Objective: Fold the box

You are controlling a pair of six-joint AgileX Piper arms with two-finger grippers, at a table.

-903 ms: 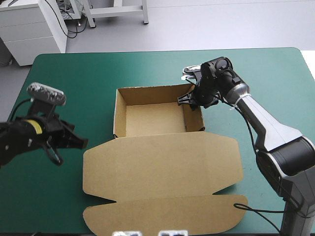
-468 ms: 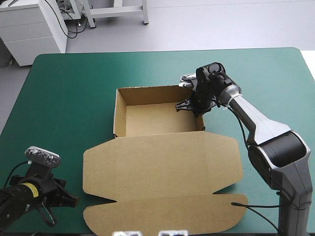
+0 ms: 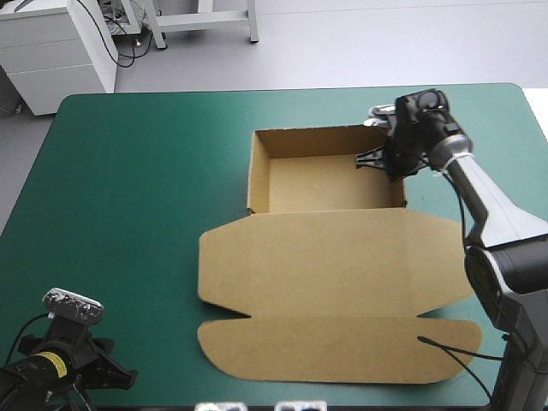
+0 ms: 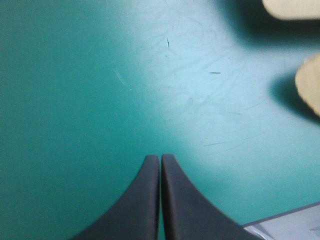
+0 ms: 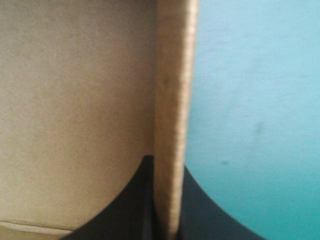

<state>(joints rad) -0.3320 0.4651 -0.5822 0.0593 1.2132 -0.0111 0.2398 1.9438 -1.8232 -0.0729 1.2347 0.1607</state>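
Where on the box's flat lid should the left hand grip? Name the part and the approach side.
Probably the left edge of the lid, coming from its left: it lies flat, free on the teal-green cover, nearest the left hand, shut now. The right hand is shut on the right tray wall.

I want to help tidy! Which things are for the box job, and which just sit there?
For the job: the box, the right gripper shut on its wall.
Just there: the left gripper, shut, away from the box; the teal-green cover.
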